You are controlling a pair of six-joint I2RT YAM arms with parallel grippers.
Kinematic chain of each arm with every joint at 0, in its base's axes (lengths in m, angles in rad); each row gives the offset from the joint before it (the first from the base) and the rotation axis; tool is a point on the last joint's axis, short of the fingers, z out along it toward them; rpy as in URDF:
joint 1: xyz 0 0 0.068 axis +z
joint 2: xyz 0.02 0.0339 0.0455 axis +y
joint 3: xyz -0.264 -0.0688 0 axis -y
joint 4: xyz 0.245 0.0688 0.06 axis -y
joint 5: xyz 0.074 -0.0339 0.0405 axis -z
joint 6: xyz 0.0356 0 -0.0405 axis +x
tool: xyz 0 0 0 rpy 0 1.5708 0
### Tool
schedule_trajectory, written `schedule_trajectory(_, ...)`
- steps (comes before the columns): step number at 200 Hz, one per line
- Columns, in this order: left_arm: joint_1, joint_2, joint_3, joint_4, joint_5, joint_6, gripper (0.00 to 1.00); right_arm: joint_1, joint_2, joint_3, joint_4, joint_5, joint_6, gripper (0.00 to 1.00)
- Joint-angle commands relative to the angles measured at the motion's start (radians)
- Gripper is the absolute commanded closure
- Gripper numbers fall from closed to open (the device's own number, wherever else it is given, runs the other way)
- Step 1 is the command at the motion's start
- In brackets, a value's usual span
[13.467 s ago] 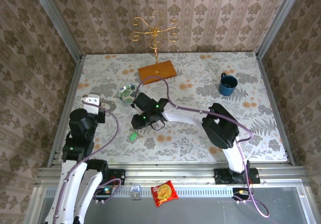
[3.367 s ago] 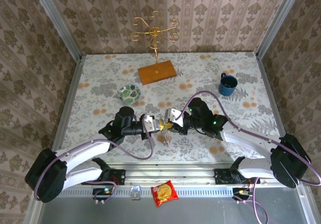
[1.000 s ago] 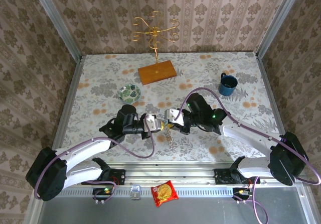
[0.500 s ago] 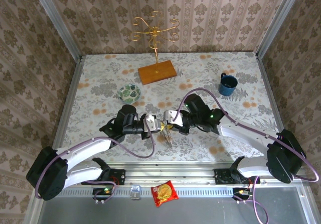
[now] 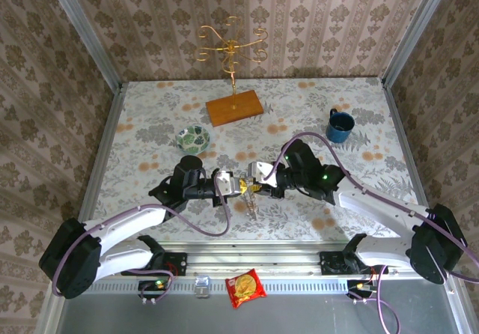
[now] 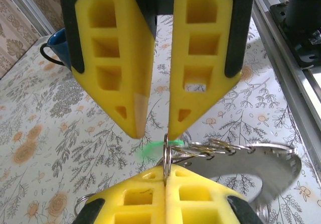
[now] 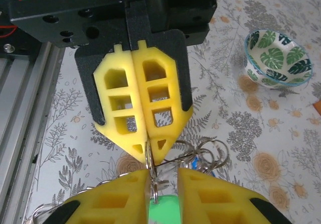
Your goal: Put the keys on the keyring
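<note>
Just nearer the arm bases than the leaf-patterned bowl [image 7: 275,58], a thin wire loop of the toothed grey keyring [image 6: 261,166] is pinched by the fully closed yellow-foam left gripper [image 6: 165,173]. The green key [image 7: 164,210] is seen between the narrowly parted right gripper [image 7: 163,179] fingers. Bare floral table [image 5: 359,102] is left right of the bowl.

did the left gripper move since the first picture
Yes. The left gripper was left of the patterned bowl; now it is right of it and nearer the arm bases.
</note>
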Motion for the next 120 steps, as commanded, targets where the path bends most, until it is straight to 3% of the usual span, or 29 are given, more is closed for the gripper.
schedule_trajectory(1,-0.006,0.010,-0.011,0.069,0.029,-0.031,1.00,-0.001,0.031,0.043,-0.014,-0.042,0.013,0.77)
schedule_trajectory(58,-0.004,0.013,-0.020,0.098,0.032,-0.054,1.00,0.000,0.081,0.053,-0.008,-0.002,0.004,0.80)
schedule_trajectory(102,-0.004,0.018,-0.032,0.145,0.028,-0.081,1.00,0.002,0.092,0.056,0.012,-0.017,0.007,1.00)
schedule_trajectory(114,-0.004,0.018,-0.032,0.144,0.000,-0.088,1.00,0.002,0.089,0.059,0.013,-0.021,0.006,1.00)
schedule_trajectory(120,-0.004,0.016,-0.032,0.141,-0.025,-0.089,0.95,0.002,0.085,0.060,0.011,-0.020,0.002,1.00)
